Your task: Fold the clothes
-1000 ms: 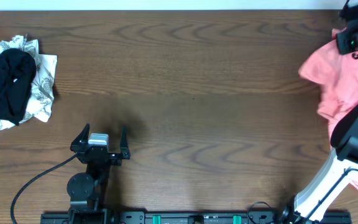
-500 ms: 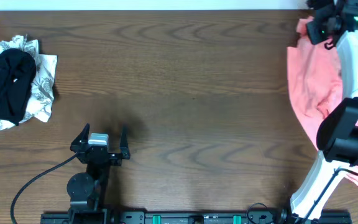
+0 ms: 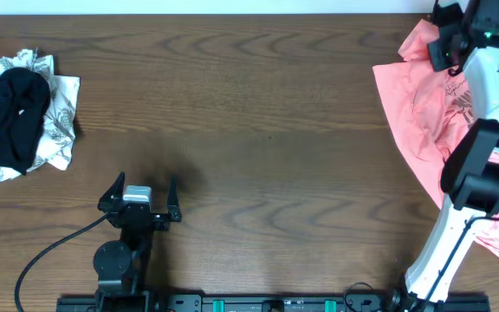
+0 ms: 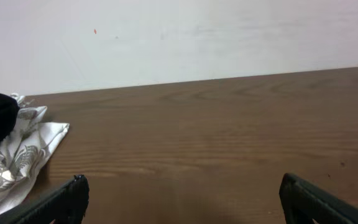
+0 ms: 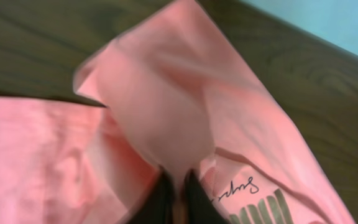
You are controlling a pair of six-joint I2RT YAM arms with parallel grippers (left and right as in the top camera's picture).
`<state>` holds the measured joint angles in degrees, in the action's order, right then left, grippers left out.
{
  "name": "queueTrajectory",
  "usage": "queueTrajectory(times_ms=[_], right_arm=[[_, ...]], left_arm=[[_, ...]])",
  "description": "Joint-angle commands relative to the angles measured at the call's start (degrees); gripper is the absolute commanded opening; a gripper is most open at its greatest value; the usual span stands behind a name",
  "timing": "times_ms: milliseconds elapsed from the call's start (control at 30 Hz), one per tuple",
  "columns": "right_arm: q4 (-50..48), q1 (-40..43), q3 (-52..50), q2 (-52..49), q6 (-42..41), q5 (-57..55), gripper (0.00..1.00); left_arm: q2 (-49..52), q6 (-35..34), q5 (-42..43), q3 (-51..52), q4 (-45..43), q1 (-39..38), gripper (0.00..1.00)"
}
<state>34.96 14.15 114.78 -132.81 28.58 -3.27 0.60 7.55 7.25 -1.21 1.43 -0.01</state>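
Salmon-pink T-shirt [image 3: 414,113] lies rumpled at the table's [image 3: 258,130] far right corner, partly cut off by the frame. Its print shows a small cursive word, too blurred to read, above dark block letters cropped at the wrist view's edge. The right gripper [image 5: 178,190] is letting go of a fold of it. The left gripper [image 3: 144,186] stands wide open over the table's near left.

Salmon-pink T-shirt [image 3: 414,113], crumpled, partly spread, dark lettering showing, one fold drawn upward, on the tabletop's [image 3: 258,113] far-right side
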Motion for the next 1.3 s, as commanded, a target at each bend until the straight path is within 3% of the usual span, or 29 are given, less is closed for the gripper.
queueTrajectory(times_ms=[0,33,67,133,633,800,967,1267], right_arm=[[-2.4,0.3,0.6,-1.0,-3.0,-5.4,0.56],[-3.6,0.1,0.6,-1.0,-3.3,-6.7,0.72],[-4.4,-0.1,0.7,-0.7,-3.3,-7.9,0.75],[-4.8,-0.8,0.7,0.0,-3.3,-9.9,0.99],[4.7,-9.9,0.7,2.7,-9.9,-6.6,0.96],[6.9,-10.3,0.5,2.3,-13.4,-2.2,0.83],[6.6,-9.6,-1.0,2.2,-13.4,5.0,0.77],[0.9,-9.3,-7.3,1.4,-13.3,6.7,0.77]], left_arm=[[-0.4,0.3,0.6,1.0,1.9,0.3,0.98],[-0.4,0.3,0.6,1.0,1.9,0.3,0.98],[-0.4,0.3,0.6,1.0,1.9,0.3,0.98],[-0.4,0.3,0.6,1.0,1.9,0.3,0.98],[-0.4,0.3,0.6,1.0,1.9,0.3,0.98],[-0.4,0.3,0.6,1.0,1.9,0.3,0.98],[-0.4,0.3,0.7,1.0,1.9,0.3,0.98],[-0.4,0.3,0.7,1.0,1.9,0.3,0.98]])
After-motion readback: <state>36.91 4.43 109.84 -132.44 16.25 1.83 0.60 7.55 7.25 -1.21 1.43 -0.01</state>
